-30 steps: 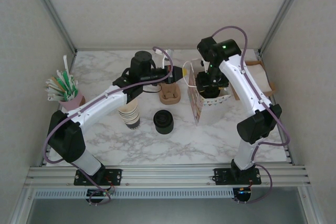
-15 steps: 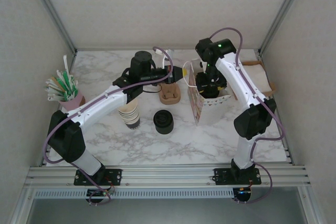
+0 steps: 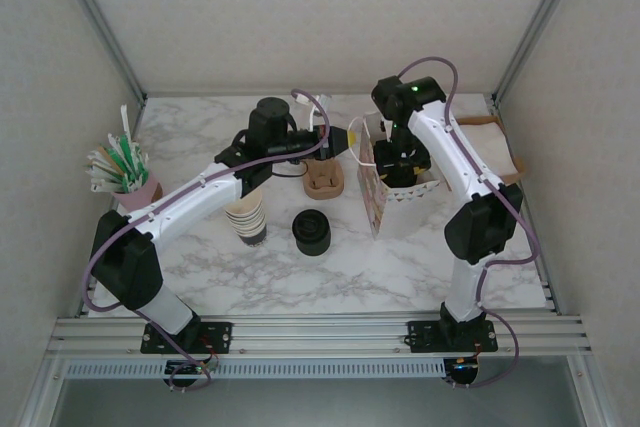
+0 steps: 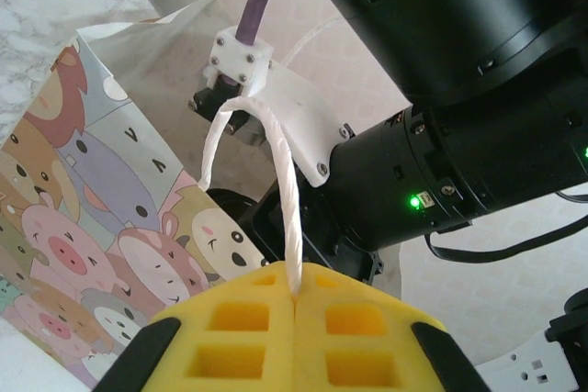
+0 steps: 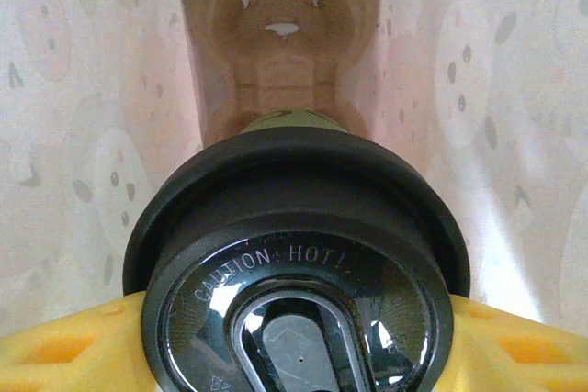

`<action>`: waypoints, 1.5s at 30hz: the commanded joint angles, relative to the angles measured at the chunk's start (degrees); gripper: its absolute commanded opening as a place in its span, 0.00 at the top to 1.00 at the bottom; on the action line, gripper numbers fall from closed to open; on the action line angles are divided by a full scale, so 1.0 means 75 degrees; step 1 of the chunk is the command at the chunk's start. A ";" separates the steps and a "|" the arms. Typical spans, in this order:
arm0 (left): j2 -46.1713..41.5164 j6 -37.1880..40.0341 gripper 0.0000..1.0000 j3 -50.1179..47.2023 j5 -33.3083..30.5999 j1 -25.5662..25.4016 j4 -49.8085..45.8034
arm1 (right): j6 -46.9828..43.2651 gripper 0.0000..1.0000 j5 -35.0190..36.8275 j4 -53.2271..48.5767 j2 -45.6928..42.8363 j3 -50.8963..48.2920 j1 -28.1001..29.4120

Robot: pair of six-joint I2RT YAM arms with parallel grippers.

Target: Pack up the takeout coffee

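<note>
The takeout coffee point(image 5: 296, 263), with its black lid marked "CAUTION: HOT!" and a strip of olive-green wall, hangs inside the cartoon-animal paper bag point(image 3: 374, 192). My right gripper point(image 5: 294, 360) is shut on it, yellow fingers point(image 5: 64, 351) pressing the lid's sides. From above, the right gripper point(image 3: 400, 162) reaches down into the bag's open mouth. My left gripper point(image 4: 296, 289) is shut on the bag's white twisted handle point(image 4: 286, 192) and holds it up and to the left; its yellow tips point(image 3: 347, 137) sit at the bag's left edge.
A brown cardboard carrier point(image 5: 280, 39) lies on the bag's floor below the cup. On the table stand another cardboard carrier point(image 3: 323, 180), a cream stack of cups point(image 3: 246, 217), a stack of black lids point(image 3: 312, 232), a pink cup of stirrers point(image 3: 125, 175) and brown paper point(image 3: 497, 142) at the right wall.
My right arm's wrist and elbow have shifted slightly left over the bag. The left arm and the bag handle have not moved.
</note>
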 commanded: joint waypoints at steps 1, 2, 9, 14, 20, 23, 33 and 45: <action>-0.0148 0.0012 0.99 -0.0121 0.0086 0.0025 0.0206 | -0.0022 0.31 0.0033 0.0072 0.0113 0.0071 -0.0027; -0.0141 0.0009 0.99 -0.0132 0.0086 0.0021 0.0217 | -0.0029 0.31 0.0037 0.0114 0.0109 0.0058 -0.0016; -0.0111 -0.0044 0.99 -0.0133 0.0074 0.0006 0.0276 | -0.0057 0.31 -0.0014 0.0379 0.0118 -0.0185 -0.0013; -0.0157 -0.0041 0.96 -0.0156 -0.0002 0.0006 0.0261 | -0.0072 0.31 -0.0003 0.0515 0.0139 -0.0413 -0.0009; -0.0202 -0.0074 0.84 -0.0182 -0.0066 0.0006 0.0264 | -0.0104 0.31 -0.0024 0.0667 0.0011 -0.0555 -0.0014; -0.0299 -0.0065 0.72 -0.0201 -0.0152 0.0006 0.0244 | -0.0126 0.31 -0.0103 0.0749 -0.0069 -0.0579 -0.0011; -0.0324 -0.0084 0.36 -0.0144 -0.0319 0.0018 0.0161 | -0.0139 0.31 -0.0193 0.0799 -0.0256 -0.0695 0.0005; -0.0334 -0.0202 0.33 -0.0250 -0.0395 0.0030 0.0182 | -0.0151 0.31 -0.0230 0.0939 -0.0490 -0.0950 0.0007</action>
